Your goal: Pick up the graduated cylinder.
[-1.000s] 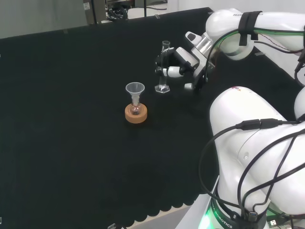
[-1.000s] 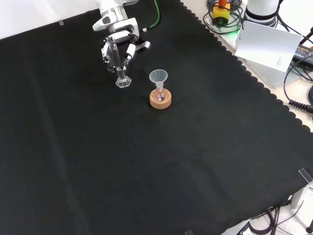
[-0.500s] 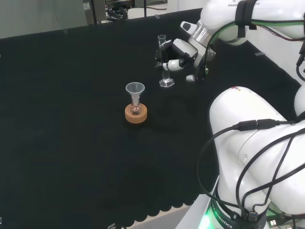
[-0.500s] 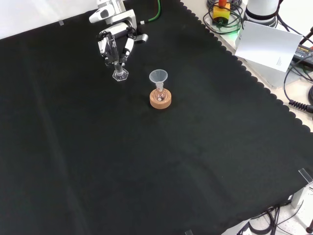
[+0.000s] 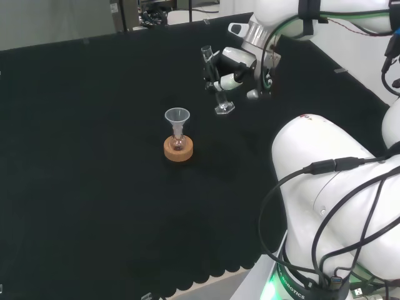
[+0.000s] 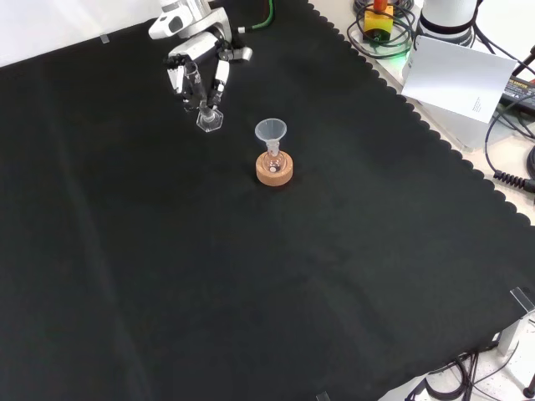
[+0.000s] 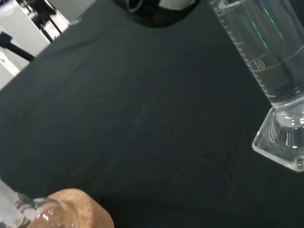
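Graduated cylinder (image 5: 215, 81) is held off the desk (image 5: 94, 187), tilted, hexagonal foot (image 6: 210, 121) swung out toward the lower right in the head view; in the front view the foot is seen nearly face-on, so the tube leans well away from upright. The tilt is judged to come from the wrist angle of the arm (image 5: 325, 12), not from a slipping grip, though that cannot be confirmed. Cylinder appears empty in the wrist view (image 7: 270, 71), where graduation marks are visible. Hand (image 5: 234, 65) is closed around the tube's mid section, fingers (image 6: 185, 79) curled on it from both sides; nothing else is touched. Lift is judged essentially done: foot looks clear of the cloth. Funnel (image 5: 177, 119) is seated in a small flask (image 5: 179, 143) on a cork ring stand (image 5: 178, 149), near the cylinder but apart from it, toward the lower left in the head view. Keeping the swung-out foot away from the funnel is the main clearance concern.
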